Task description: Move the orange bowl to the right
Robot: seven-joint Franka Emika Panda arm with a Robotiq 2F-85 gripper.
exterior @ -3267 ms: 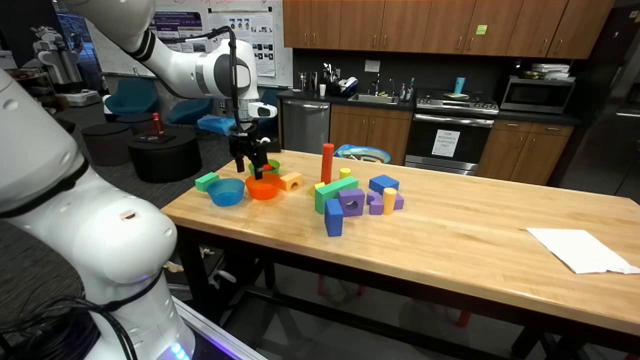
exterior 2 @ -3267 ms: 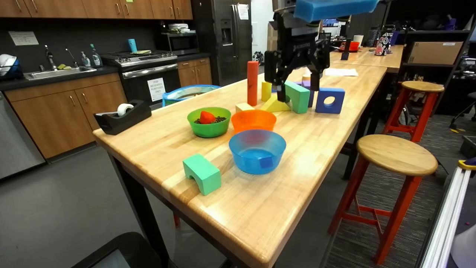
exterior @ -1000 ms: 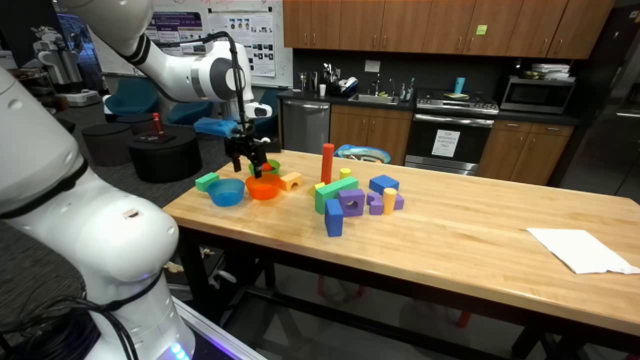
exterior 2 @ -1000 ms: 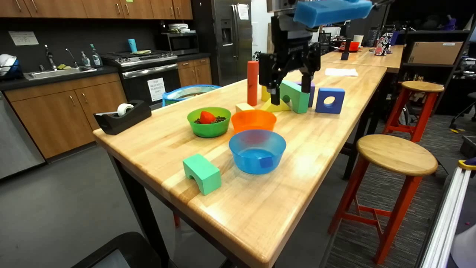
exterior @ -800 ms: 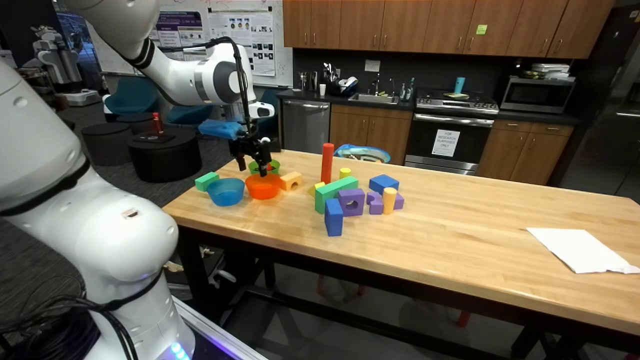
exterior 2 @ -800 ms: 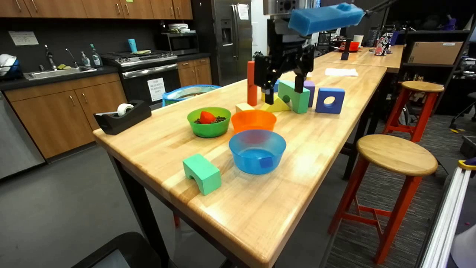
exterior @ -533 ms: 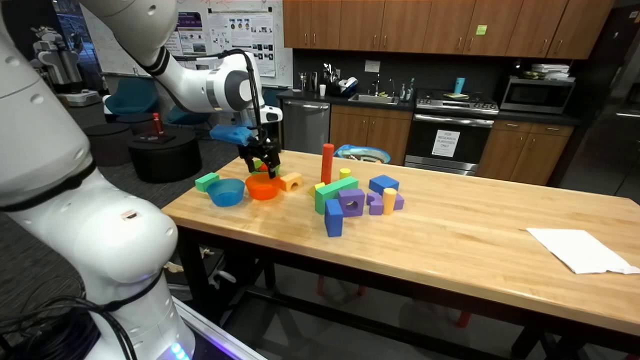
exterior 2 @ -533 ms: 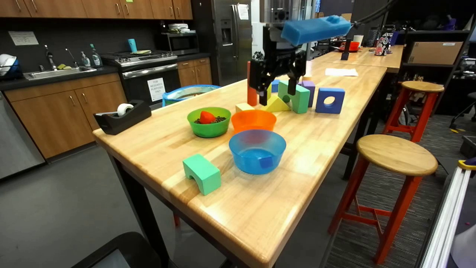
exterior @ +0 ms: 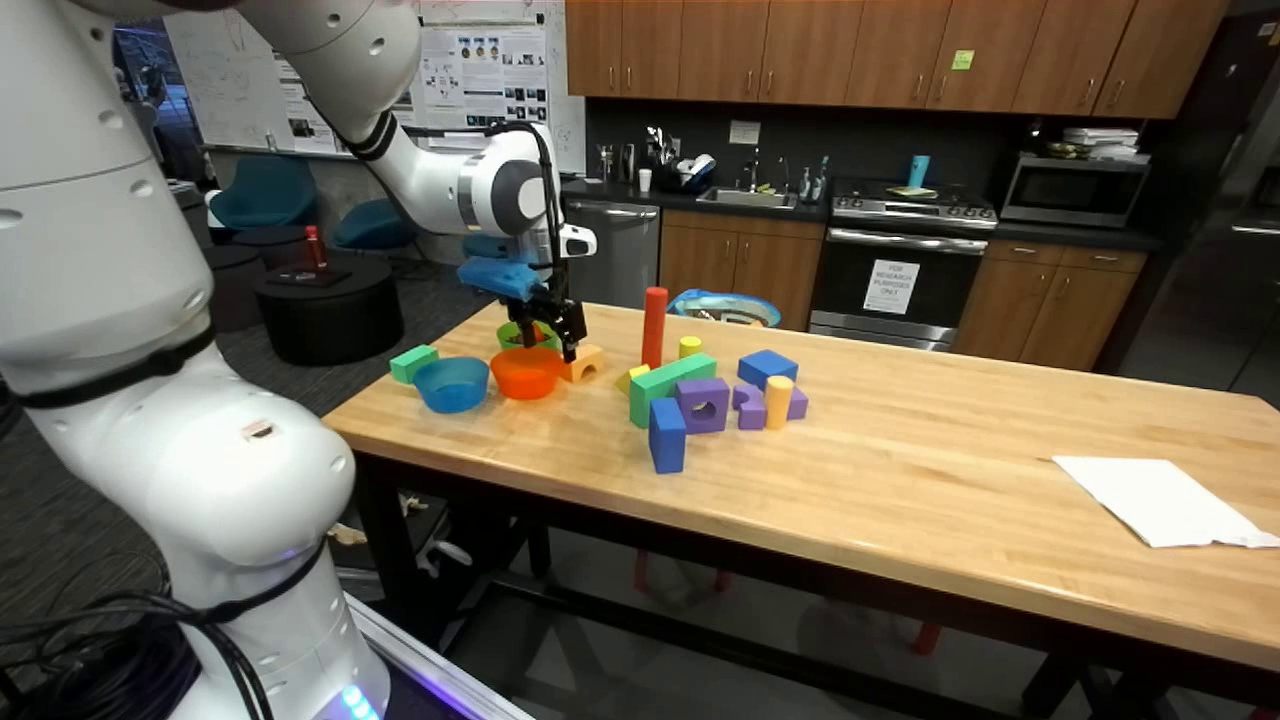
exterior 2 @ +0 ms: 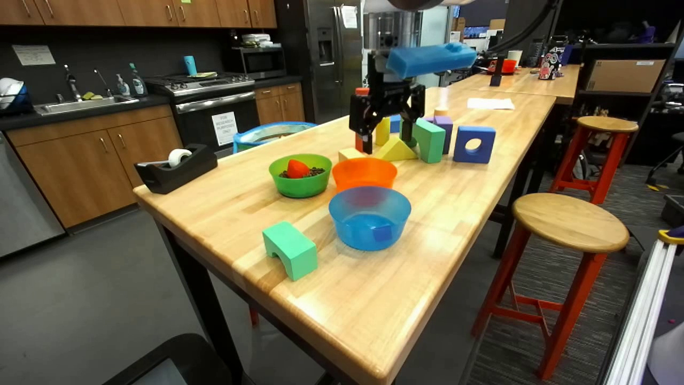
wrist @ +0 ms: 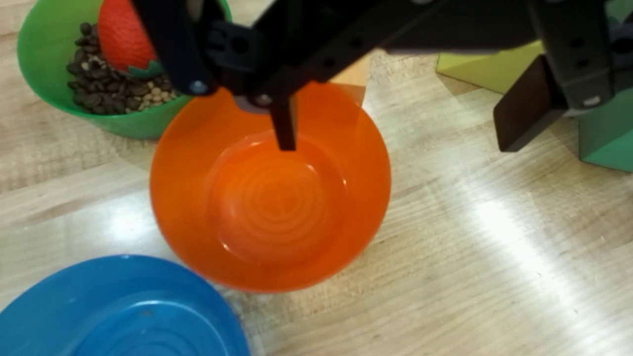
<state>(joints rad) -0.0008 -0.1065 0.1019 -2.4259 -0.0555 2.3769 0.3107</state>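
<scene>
Orange bowl (exterior: 525,377) unmoved; in an exterior view the end effector (exterior: 549,350), spread apart, has shifted right, likely preparing the grasp

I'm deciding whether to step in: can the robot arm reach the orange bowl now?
Probably yes: the gripper is open; in the wrist view its fingers hover astride the rim of the orange bowl, with nothing visibly blocking them.

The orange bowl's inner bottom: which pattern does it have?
Concentric rings; the orange bowl shows them best in the wrist view.
</scene>
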